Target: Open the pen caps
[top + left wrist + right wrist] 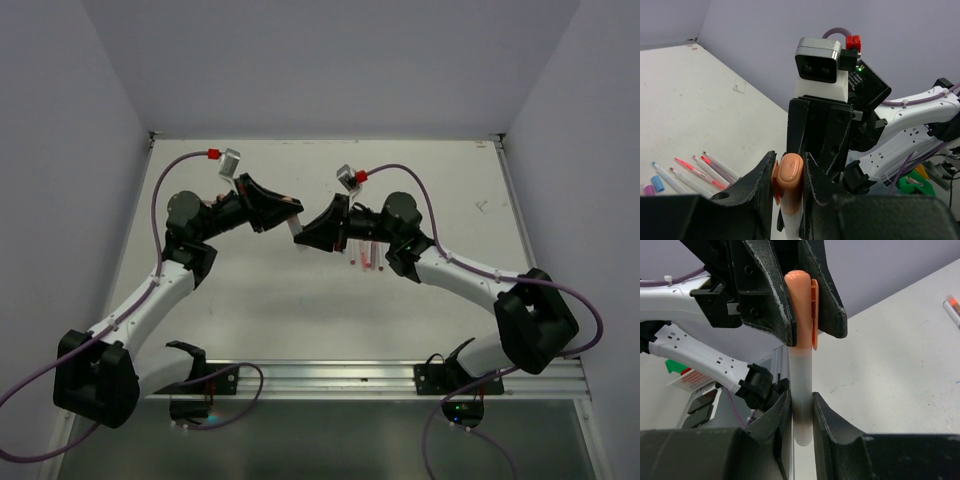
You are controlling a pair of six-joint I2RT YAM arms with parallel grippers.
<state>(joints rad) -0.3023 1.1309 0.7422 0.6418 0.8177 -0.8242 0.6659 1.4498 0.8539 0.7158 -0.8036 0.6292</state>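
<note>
The left gripper [788, 167] is clenched on the orange cap [800, 305], the right gripper [801, 407] grasping the same pen's pale barrel [801, 375]; the cap looks still seated. Below this pen, loose pens [694, 171] lie apparently uncapped

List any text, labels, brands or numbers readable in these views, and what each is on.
No text can be read in any view.
orange cap and pen barrel: no print visible.
wrist camera housing: blank face, no logo to read.
loose pens on the table: too small to tell if there is any print.
</note>
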